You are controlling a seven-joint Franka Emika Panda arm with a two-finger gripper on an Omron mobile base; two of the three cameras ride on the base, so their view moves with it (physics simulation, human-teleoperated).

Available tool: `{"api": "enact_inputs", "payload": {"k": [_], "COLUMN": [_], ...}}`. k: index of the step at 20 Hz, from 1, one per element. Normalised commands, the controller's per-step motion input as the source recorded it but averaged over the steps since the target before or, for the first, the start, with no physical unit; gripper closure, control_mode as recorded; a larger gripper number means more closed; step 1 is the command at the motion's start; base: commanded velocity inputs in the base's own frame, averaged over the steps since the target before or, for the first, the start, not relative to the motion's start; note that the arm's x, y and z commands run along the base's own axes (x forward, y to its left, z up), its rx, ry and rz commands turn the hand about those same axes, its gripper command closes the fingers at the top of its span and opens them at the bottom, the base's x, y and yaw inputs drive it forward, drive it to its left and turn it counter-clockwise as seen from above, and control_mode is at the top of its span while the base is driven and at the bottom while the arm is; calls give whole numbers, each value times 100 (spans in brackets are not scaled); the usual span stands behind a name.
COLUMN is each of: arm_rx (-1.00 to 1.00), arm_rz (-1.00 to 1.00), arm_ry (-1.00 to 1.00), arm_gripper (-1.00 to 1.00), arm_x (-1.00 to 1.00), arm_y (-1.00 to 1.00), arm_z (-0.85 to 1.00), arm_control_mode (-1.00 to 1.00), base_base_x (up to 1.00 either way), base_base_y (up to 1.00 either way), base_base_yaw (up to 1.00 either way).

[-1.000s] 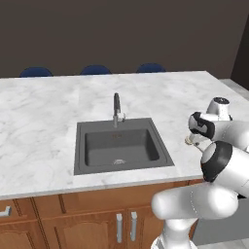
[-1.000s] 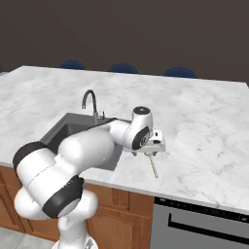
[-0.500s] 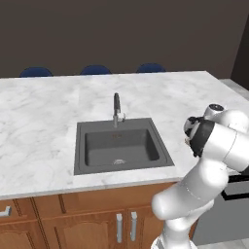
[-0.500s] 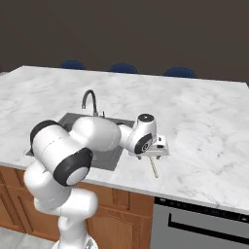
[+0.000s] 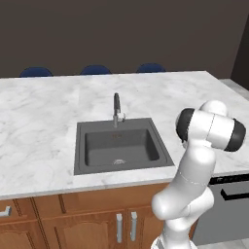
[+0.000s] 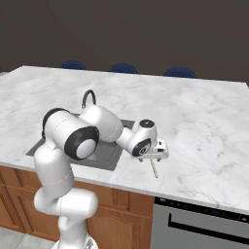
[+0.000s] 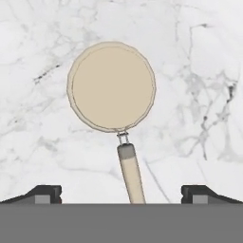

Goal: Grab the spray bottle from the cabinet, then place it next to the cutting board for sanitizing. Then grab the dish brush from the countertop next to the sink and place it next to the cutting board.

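My gripper (image 7: 121,193) has its jaws spread wide, nothing between them in contact; in the hand view the two fingertips (image 7: 45,193) stand far apart at the bottom edge, one on each side of the brush (image 7: 113,95) handle. The handle runs up between the tips without touching either. The brush lies flat on the countertop (image 7: 199,57), its round cream head facing up toward the camera, the tan handle joined to it by a small metal neck.

From the right base view I see the gripper (image 6: 158,151) hanging low over the brush (image 6: 154,168), whose handle sticks out from under the hand toward the counter's front edge. The brush lies on the countertop (image 6: 204,121) just to the right of the sink (image 6: 104,153), near the front edge. The arm's elbow is folded across the sink.

From the left base view the sink (image 5: 121,146) and its faucet (image 5: 116,108) sit mid-counter, with the arm to their right
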Motion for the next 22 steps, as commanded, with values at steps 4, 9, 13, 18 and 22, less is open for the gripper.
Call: {"api": "enact_inputs", "payload": {"k": [4, 9, 13, 18, 22], "arm_rx": [0, 0, 0, 0, 1], "arm_rz": [0, 0, 0, 0, 0], "arm_ry": [0, 0, 0, -3, -12], "arm_gripper": [-100, 100, 100, 100, 100], "arm_x": [24, 19, 5, -1, -36], "arm_y": [-16, -6, -3, 4, 34], "arm_z": [-31, -33, -39, -49, -38], "arm_control_mode": [-100, -100, -100, -100, -100], "base_base_x": [0, 0, 0, 0, 0], "base_base_y": [0, 0, 0, 0, 0], "base_base_yaw": [0, 0, 0, 0, 0]}}
